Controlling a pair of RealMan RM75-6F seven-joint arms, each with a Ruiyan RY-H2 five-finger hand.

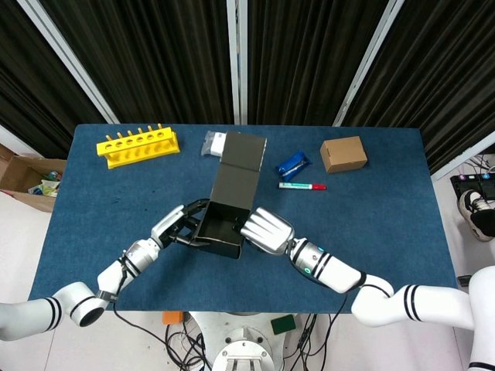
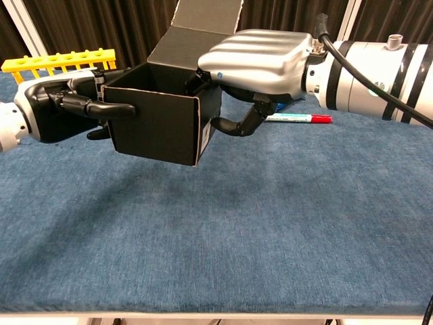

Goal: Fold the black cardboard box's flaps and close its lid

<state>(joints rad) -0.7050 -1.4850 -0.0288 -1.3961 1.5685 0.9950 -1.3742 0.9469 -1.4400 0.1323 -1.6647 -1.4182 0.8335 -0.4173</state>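
The black cardboard box [image 1: 219, 230] [image 2: 161, 128] hangs just above the blue table, open at the top. Its long lid [image 1: 236, 166] [image 2: 203, 27] stands up and leans away at the back. My left hand [image 1: 175, 226] [image 2: 57, 108] grips the box's left wall, with a thumb across the front face. My right hand [image 1: 267, 230] [image 2: 260, 57] holds the right wall: its fingers reach over the rim into the box and its thumb curls against the outside. The inside flaps are hidden by the walls and my right hand.
A yellow rack [image 1: 138, 145] [image 2: 57, 61] stands at the back left. Behind the lid lies a clear packet [image 1: 210, 142]. Right of the lid are a blue packet [image 1: 293, 164], a red-capped marker [image 1: 302, 186] [image 2: 298, 118] and a small brown box [image 1: 343, 154].
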